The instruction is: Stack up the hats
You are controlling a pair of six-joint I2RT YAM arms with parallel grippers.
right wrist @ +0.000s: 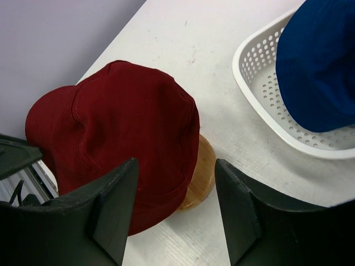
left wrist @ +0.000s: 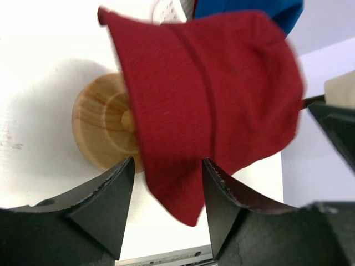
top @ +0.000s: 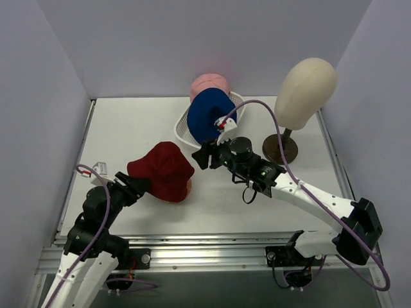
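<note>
Nearest, the left gripper [top: 142, 185] sat at 8 o'clock from table centre, tips against the 8 o'clock edge of the red hat [top: 164, 170]. In its wrist view the fingers [left wrist: 108, 199] stood apart, roughly half open. The red hat [left wrist: 211, 111] had its loose hem hanging down between them, unpinched, so nothing was gripped. Whether the cloth brushed the pads, cannot tell.

The red hat sat raised above the table [top: 128, 128] at 8 o'clock from centre, on a stand with a round wooden base [top: 188, 187]. The base poked out at the hat's 4 o'clock side and showed in the left wrist view [left wrist: 105, 130] and the right [right wrist: 199, 174].

The right gripper [top: 200, 156] hovered near table centre, at 3 o'clock from the red hat, pointing at it but apart from it. Its fingers [right wrist: 116, 205] were about half open and empty, with the red hat [right wrist: 122, 122] and base visible below the gap.

Further back at 12 o'clock was a white basket [top: 183, 131], with the blue hat [top: 210, 115] in it, tilted up over the rim. The pink hat [top: 209, 83] was just behind the blue hat, touching it; whether it was inside the basket, cannot tell. At 2 o'clock a cream head [top: 307, 92] stood upright on a brown stand [top: 280, 149], well apart from the hats.
</note>
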